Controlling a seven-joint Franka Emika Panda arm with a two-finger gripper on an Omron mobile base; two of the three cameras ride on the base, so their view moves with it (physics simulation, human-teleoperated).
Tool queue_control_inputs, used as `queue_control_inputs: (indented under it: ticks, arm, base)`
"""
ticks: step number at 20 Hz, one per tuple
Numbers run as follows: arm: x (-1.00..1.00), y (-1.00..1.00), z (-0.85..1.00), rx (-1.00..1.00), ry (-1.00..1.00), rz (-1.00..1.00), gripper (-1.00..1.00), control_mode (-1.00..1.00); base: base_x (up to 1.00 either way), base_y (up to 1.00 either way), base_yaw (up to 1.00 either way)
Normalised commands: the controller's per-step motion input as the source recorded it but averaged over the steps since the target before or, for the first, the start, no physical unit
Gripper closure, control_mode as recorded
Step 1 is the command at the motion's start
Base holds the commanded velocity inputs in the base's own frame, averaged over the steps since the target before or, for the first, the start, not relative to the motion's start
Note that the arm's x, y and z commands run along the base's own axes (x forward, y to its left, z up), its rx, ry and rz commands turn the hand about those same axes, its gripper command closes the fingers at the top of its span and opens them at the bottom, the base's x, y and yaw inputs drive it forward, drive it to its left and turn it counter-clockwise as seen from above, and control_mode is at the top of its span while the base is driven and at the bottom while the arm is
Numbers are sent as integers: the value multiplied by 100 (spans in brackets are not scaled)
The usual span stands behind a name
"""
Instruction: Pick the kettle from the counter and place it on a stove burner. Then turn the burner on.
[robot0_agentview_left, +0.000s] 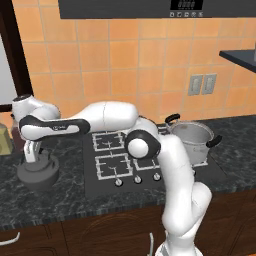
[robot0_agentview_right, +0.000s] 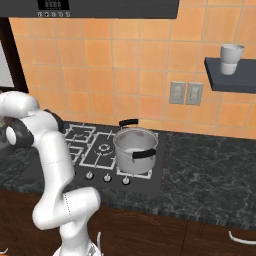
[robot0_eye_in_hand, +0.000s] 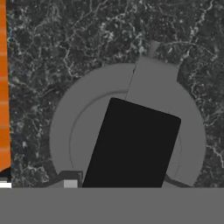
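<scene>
One white arm reaches left over the counter (robot0_agentview_left: 70, 200), its gripper (robot0_agentview_left: 34, 152) lowered onto the kettle (robot0_agentview_left: 38, 172) beside the cooktop (robot0_agentview_left: 150, 172); jaw width and grip cannot be told.

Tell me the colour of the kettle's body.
Dark grey, matte. The kettle shows best in the left base view, standing on the counter left of the stove.

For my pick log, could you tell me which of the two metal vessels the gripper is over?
The kettle, squat and dark grey, on the counter left of the cooktop. The shiny pot stands apart on the stove's right.
</scene>
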Motion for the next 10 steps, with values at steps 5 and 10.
queue_control_inputs:
  ticks: [5, 10]
  arm:
    - [-10, -30, 74, 0, -3, -12, 100, -100]
    - [0, -76, 21, 0, 0, -32, 100, -100]
  base:
    - [0, 0, 0]
    - [0, 0, 0]
